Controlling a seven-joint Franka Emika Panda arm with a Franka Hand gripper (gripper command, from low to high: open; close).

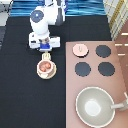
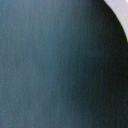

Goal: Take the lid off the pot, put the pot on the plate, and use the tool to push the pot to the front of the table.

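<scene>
**A:** Where is the gripper at this moment?

**B:** It hangs over the table, in the part toward the exterior view's top edge. It is near the middle of that edge, a little toward the exterior view's left. The white arm comes down to it from above.

**A:** Is the hand apart or together?

**B:** It is nearly together, closed on something. A small cream piece shows just under the gripper, and I take it for the tool. It is held.

**A:** And the pot?

**B:** The pot stands on the plate, with the cream rim of the plate showing around it. It is open, and the reddish-brown contents are visible inside. Pot and plate are on the table just below the gripper, close to the left edge of the stove panel and near its top left corner.

**A:** So the lid is off?

**B:** Yes. The lid lies flat on the stove panel, in the top left corner of it, well apart from the pot. Three black burners are beside and below it.

**A:** Anything else on the panel?

**B:** The large grey sink sits at the bottom edge of the panel, with its tap toward the exterior view's right.

**A:** What does the wrist view give?

**B:** Only a dark blue-grey surface, with a pale patch in one corner. I cannot tell what it is.
</scene>
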